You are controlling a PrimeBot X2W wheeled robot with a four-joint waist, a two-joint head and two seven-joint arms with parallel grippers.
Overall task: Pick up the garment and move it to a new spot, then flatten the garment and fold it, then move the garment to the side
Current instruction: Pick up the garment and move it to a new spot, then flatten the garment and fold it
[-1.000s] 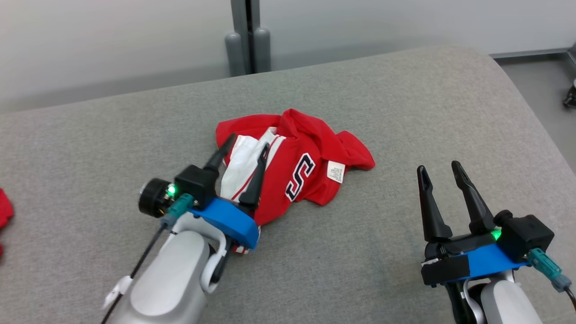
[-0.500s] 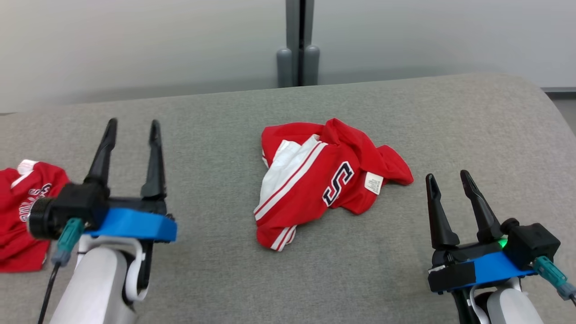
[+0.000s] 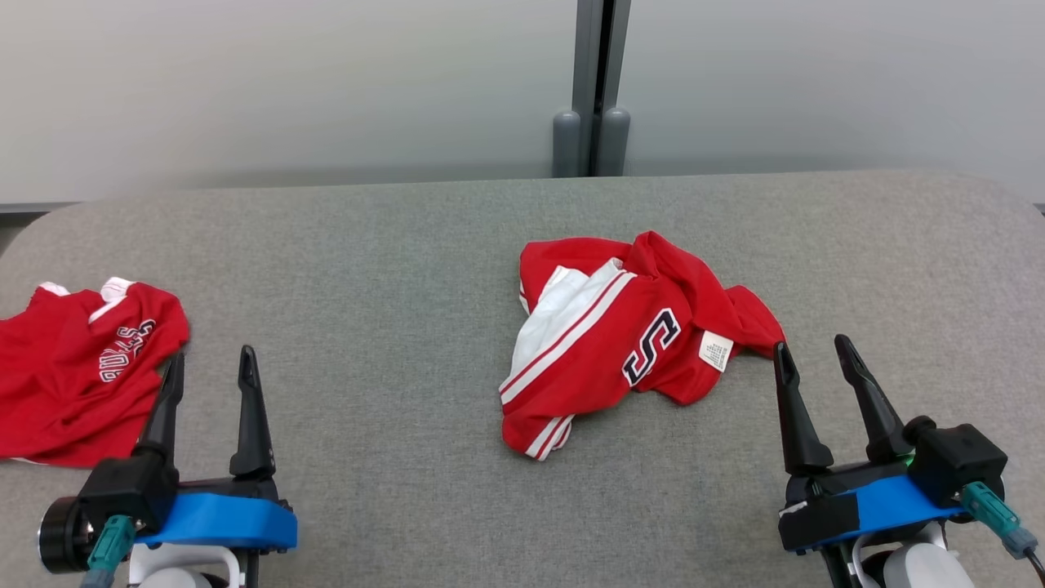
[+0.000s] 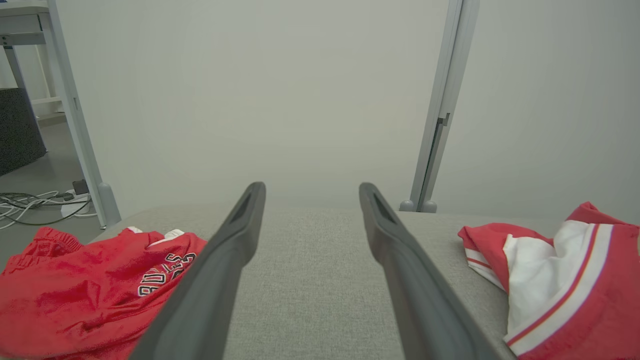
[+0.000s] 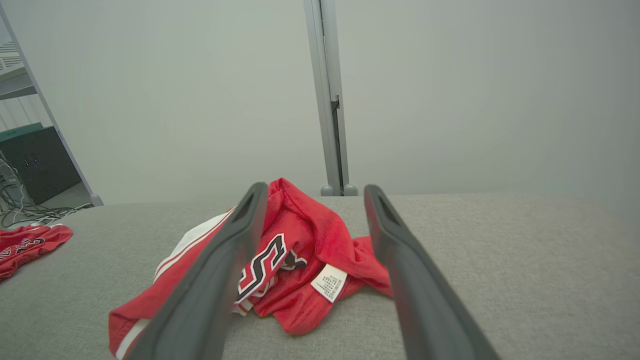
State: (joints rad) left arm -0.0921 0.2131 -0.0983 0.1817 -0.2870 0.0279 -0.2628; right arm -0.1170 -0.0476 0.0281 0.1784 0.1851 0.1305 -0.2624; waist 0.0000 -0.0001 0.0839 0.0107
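At mid-desk, right of centre: red garment, crumpled, label up, lying free. Left pincer, right pincer — both apart, empty, near edge. Risk — a pinch through bunched layers would likely lift it tangled, hampering flattening.
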